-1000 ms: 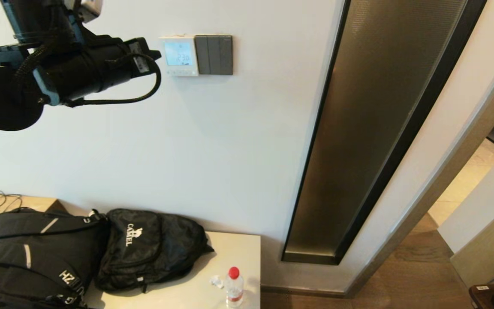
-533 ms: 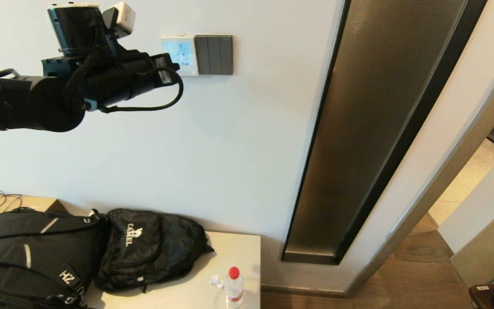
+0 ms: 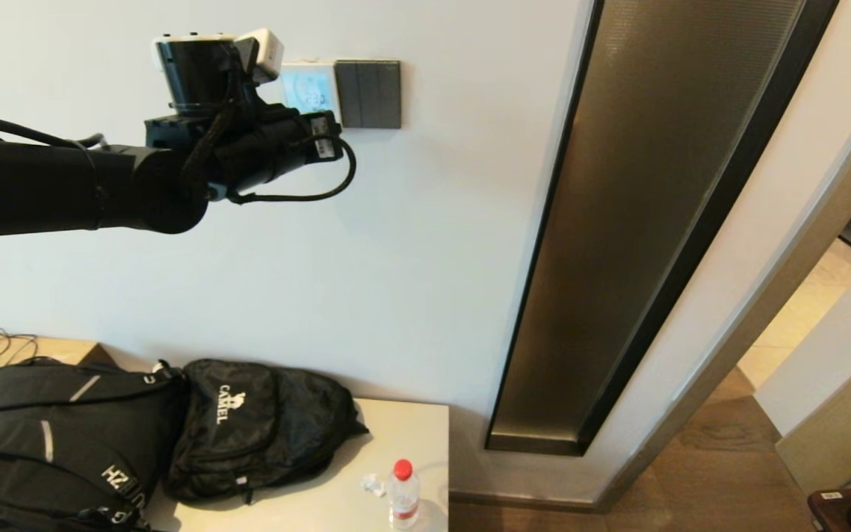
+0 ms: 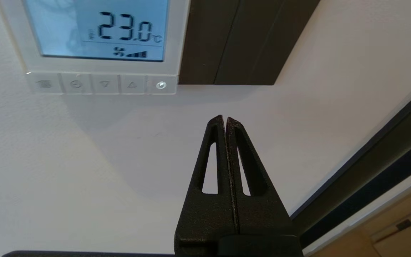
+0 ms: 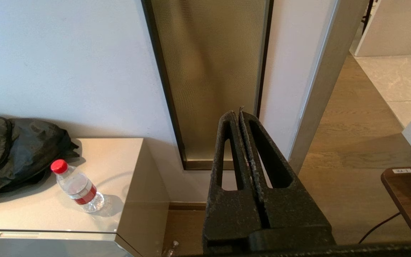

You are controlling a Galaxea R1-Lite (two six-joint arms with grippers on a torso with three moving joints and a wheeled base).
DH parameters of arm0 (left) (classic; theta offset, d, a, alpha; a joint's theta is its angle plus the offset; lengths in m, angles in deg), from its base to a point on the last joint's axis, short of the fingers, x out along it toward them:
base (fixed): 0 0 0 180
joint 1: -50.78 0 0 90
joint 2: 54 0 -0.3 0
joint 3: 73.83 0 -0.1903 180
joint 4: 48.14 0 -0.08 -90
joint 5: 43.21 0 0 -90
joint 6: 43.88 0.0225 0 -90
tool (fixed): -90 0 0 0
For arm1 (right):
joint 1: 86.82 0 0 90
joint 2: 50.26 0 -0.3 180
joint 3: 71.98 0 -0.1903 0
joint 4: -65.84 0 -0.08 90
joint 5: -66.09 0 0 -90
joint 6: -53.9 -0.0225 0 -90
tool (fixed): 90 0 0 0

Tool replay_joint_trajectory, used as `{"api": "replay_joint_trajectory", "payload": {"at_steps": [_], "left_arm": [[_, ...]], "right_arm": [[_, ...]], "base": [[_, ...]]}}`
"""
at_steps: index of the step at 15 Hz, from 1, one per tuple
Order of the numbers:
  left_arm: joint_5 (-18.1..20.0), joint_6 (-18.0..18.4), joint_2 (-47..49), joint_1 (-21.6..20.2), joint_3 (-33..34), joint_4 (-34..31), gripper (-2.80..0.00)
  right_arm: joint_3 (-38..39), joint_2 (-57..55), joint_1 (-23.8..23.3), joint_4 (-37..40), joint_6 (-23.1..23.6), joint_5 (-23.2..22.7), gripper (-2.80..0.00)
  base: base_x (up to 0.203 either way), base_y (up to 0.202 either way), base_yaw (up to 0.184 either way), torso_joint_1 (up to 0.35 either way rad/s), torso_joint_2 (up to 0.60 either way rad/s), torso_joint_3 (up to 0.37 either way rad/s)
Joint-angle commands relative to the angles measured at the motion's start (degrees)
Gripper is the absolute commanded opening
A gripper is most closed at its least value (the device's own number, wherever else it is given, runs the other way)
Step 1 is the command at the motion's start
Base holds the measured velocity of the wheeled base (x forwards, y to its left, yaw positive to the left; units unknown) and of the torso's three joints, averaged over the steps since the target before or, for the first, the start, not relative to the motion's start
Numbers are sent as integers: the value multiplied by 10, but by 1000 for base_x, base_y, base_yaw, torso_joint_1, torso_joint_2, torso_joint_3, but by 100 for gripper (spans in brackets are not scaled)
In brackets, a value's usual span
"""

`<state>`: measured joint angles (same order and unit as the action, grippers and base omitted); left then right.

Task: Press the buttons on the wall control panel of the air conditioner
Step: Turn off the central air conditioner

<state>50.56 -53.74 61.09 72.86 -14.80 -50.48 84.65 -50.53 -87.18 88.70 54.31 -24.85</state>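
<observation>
Five small pale buttons (image 4: 103,84) run along the lower edge of the air conditioner's wall control panel (image 4: 98,43), and your job is to land on one of them cleanly. The panel hangs high on the wall (image 3: 396,258), touching the left side of the dark grey switch plate (image 3: 370,94), its blue screen lit and reading 23.0. Your left arm reaches up across the wall toward it, and in the head view the wrist hides the panel's lower part.

Work from the left wrist view. There the left gripper (image 4: 224,119) points at bare wall just below the switch plate's edge, near the power button (image 4: 161,85) but not on it, and I cannot tell whether the tip touches the wall. Shift the tip across onto the chosen key before you push. Press straight in, lightly, with the tip centred, so you do not catch two neighbouring keys.

The left gripper is clenched with its fingers pressed together into one point, holding nothing. That suits poking.

The right gripper (image 5: 239,116) hangs low and idle over the floor, likewise closed and empty.
</observation>
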Motion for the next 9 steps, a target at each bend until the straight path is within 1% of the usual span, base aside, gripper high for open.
{"api": "replay_joint_trajectory", "payload": {"at_steps": [1,3,5,9], "left_arm": [[0,-1,17,2,-18,2,-280],[-14,0,28,3,-30,2,-280],[-32,15,35,3,-36,2,-280],[-36,20,45,3,-56,2,-280]], "right_arm": [[0,-1,0,0,0,0,-280],[0,-1,0,0,0,0,-280],[0,-1,0,0,0,0,-280],[0,-1,0,0,0,0,-280]], "base": [[0,0,0,0,0,0],[0,0,0,0,0,0],[0,0,0,0,0,0],[0,0,0,0,0,0]]}}
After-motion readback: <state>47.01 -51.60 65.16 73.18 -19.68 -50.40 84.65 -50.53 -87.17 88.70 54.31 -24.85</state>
